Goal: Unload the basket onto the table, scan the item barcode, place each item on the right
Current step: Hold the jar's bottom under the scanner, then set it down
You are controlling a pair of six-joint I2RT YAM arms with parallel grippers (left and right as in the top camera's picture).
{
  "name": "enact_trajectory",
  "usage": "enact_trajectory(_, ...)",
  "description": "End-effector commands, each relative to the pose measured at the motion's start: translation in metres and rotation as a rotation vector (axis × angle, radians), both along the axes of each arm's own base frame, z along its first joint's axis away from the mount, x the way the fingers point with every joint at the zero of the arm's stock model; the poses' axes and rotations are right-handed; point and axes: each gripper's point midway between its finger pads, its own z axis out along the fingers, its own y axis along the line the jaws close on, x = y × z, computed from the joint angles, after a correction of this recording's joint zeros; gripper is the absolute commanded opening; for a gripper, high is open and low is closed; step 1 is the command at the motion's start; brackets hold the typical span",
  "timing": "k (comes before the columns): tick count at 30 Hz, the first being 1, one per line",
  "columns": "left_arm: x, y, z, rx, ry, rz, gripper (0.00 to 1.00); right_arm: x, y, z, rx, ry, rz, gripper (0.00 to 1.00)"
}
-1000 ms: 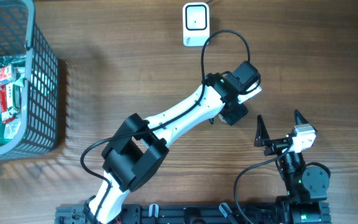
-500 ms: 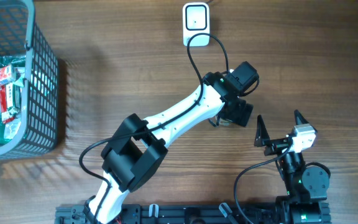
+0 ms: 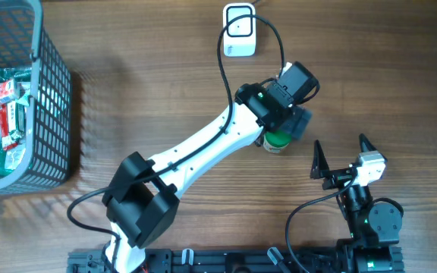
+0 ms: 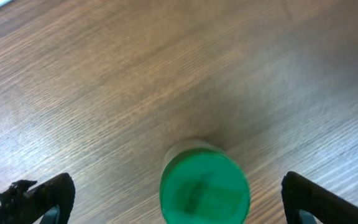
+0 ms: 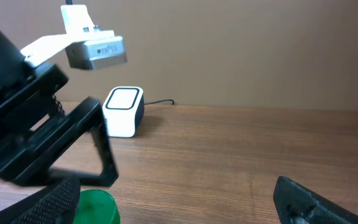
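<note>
The item, a small container with a round green lid (image 3: 275,142) (image 4: 204,190) (image 5: 96,209), stands upright on the wooden table. My left gripper (image 3: 282,126) (image 4: 180,198) hangs tilted above it. It is open, with its black fingers (image 4: 37,195) wide on either side of the lid and clear of it. The white barcode scanner (image 3: 239,30) (image 5: 124,111) sits at the far edge of the table, beyond the item. My right gripper (image 3: 344,158) (image 5: 182,208) is open and empty, low near the front right, facing the item and the scanner.
A grey wire basket (image 3: 51,106) at the far left holds several packaged goods (image 3: 4,114). A black cable (image 3: 226,76) loops over the left arm. The left arm (image 3: 203,148) lies diagonally across the middle of the table.
The left gripper has opened and lifted slightly off the item. The green-lidded container, earlier hidden under the gripper, now stands free on the table. The right arm has not moved.
</note>
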Motion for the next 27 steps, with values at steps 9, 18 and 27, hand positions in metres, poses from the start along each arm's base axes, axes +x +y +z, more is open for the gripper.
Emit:
enact_trajectory(9, -0.036, -0.009, -0.039, 0.114, 0.076, -0.559, 1.0, 0.0, -0.001, 0.001, -0.002, -0.007, -0.008, 1.0)
enact_trajectory(18, -0.04, -0.005, -0.059, 0.152, 0.112, -0.604, 0.86, 0.0, -0.001, 0.002, -0.002, -0.008, -0.007, 1.0)
enact_trajectory(27, -0.039, -0.009, -0.066, 0.116, 0.152, -0.507, 0.62, 0.0, -0.001, 0.001, -0.002, -0.007, -0.008, 1.0)
